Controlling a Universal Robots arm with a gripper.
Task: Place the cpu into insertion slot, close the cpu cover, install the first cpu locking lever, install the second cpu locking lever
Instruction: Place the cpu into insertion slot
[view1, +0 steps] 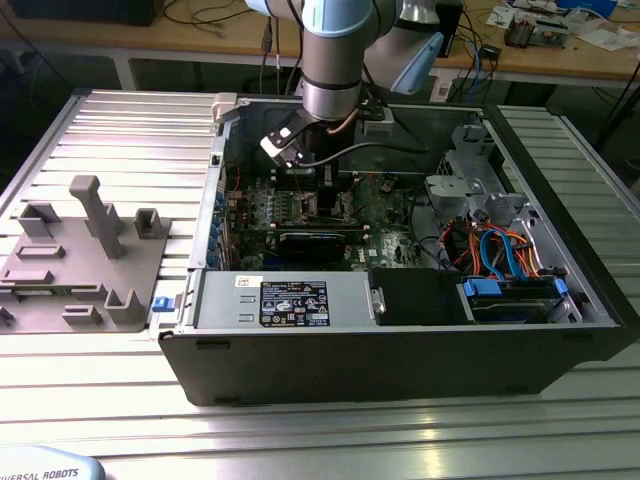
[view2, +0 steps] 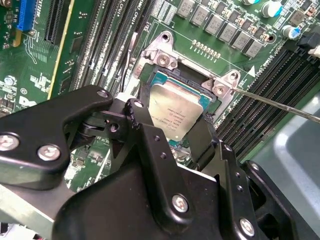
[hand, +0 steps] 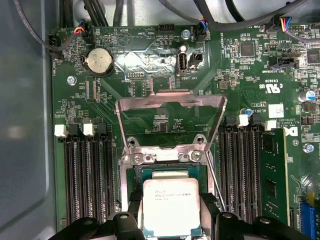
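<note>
My pincer (hand: 171, 220) grips the flat silver-grey square cpu (hand: 171, 202) by opposite edges, right over the dark silver-rimmed insertion slot (hand: 150, 172); can't tell if it's seated. The thin silver-frame cpu cover (hand: 170, 105) is swung open, off the slot.

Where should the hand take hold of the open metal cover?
Probably take the cover by its free edge, the one with the middle tab, farthest from the hinge, coming from above. It's a thin frame flipped open, so that rim is exposed. The hand grips the chip.
</note>
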